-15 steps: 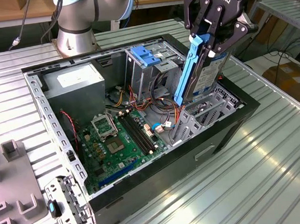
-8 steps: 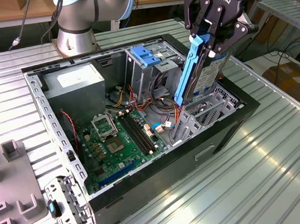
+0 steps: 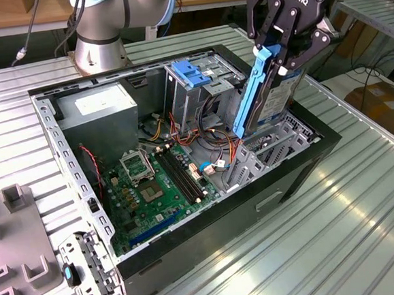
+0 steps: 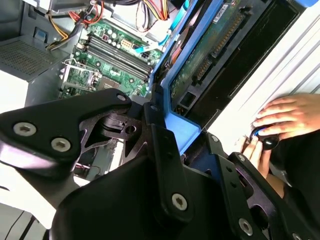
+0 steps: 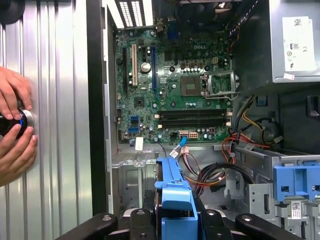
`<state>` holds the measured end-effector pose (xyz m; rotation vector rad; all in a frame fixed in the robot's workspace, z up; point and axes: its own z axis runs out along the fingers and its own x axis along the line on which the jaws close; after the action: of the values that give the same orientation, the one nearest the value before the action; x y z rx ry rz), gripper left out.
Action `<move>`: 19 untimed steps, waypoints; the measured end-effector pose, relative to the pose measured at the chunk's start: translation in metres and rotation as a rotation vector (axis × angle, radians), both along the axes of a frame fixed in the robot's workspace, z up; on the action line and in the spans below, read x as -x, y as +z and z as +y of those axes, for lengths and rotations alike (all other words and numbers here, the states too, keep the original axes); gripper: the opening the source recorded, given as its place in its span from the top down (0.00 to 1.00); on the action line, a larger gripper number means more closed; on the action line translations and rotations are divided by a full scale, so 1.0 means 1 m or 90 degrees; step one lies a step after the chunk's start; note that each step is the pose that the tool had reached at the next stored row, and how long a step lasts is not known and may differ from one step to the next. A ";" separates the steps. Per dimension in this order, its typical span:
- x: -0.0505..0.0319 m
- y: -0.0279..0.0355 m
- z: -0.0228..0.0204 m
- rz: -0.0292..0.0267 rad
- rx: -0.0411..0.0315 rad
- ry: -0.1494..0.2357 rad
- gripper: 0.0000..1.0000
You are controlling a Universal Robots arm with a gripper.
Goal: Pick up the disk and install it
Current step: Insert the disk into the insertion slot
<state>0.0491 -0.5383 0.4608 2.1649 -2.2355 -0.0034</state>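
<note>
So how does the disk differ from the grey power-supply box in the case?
The disk is thin, with blue side rails; the power-supply box is thick and grey with a white sticker. The disk stands on edge, tilted, in the gripper; the box sits flat in the case. Both are rectangular metal.

pc case [image 3: 211, 245] lies open on the table [image 3: 353, 224]. inside: motherboard [image 3: 152, 185] on its floor, psu [image 3: 98, 111] in far corner at exterior view's left, drive cage [image 3: 187, 104] just right of it. disk [image 3: 279, 103], upright in gripper [image 3: 279, 58], is above case's right end.
</note>
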 end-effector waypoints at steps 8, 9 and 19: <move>-0.0060 -0.0061 -0.0088 0.0000 0.0000 0.001 0.63; -0.0067 -0.0065 -0.0090 0.0000 0.0000 0.002 0.63; -0.0137 -0.0145 -0.0109 0.0000 0.0000 0.008 0.63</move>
<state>0.0628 -0.5492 0.4463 2.1793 -2.2214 -0.0032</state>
